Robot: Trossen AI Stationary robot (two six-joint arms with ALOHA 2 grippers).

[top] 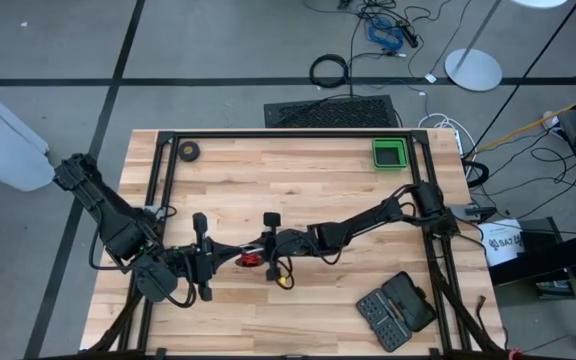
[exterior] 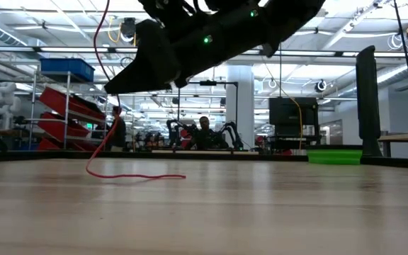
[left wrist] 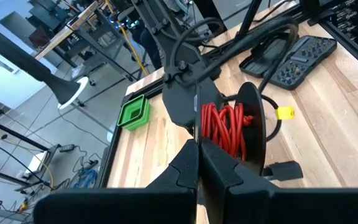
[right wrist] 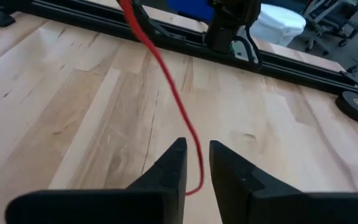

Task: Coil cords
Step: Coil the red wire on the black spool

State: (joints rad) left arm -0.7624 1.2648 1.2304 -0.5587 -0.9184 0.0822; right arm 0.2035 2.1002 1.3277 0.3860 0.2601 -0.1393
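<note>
The cords show as a red cord [left wrist: 225, 129] wound on a black reel [top: 250, 260], which hangs above the table's near middle. My left gripper [left wrist: 197, 163] is shut on this reel. A free length of red cord [right wrist: 166, 81] drops from the reel and ends in a loose curve on the wood [exterior: 134, 176]. My right gripper [right wrist: 197, 155] comes in from the right, low over the table. Its fingers stand apart on either side of that free length, with a gap wider than the cord. A yellow tag [left wrist: 284, 112] on my right arm's cable hangs by the reel. My left gripper pinches the rim of the reel's near black flange [left wrist: 194, 134] between its two shut fingers. The reel is lifted clear of the table. Its red windings sit between the two flanges, beyond the fingertips.
A green tray [top: 389, 153] sits at the far right of the table and a dark tape roll [top: 189, 151] at the far left. An open black bit case [top: 396, 310] lies near the front right. A black frame rail [right wrist: 166, 31] runs along the table's edges.
</note>
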